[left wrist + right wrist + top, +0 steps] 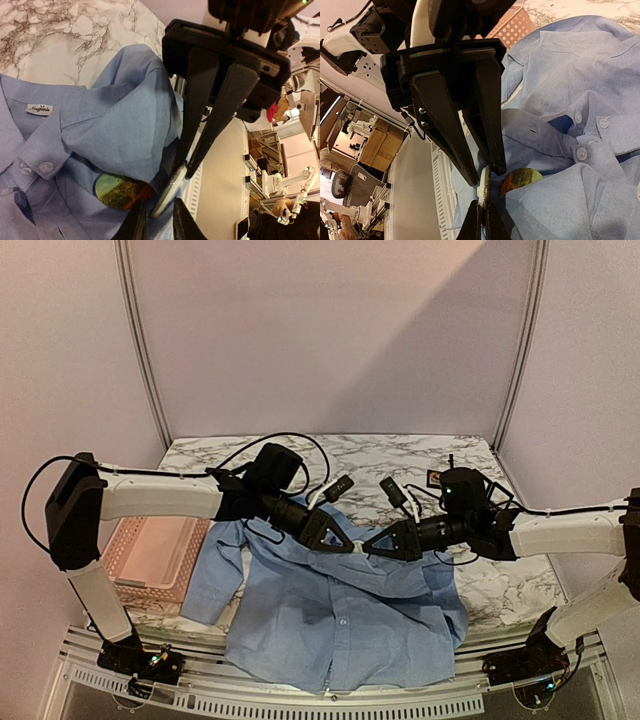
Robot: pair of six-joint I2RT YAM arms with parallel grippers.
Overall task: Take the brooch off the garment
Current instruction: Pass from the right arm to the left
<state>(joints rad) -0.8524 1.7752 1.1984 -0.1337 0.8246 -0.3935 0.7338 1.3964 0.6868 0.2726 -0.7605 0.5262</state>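
Brooch (122, 192) sits on shirt (120, 115) front, just below the collar button, mid-table. A pale edge shows beside its picture face. R gripper (482, 205) is closed tight w/ tips at that edge; whether it pinches edge or cloth, can't tell. L gripper (159, 210) fingers stand narrowly apart w/ the edge btwn them; grip unclear.

Risks, as I judge:
- Pin is prob. fastened, so a straight pull drags or tears cloth.
- Thin edge could slip out.
- Tips nearly touch, so a sideways move may knock them together.

Room: free air above, and table (400, 455) open behind the shirt. Basket (150, 555) is well apart at left. Shirt hem reaches the near edge, so avoid dragging it forward.
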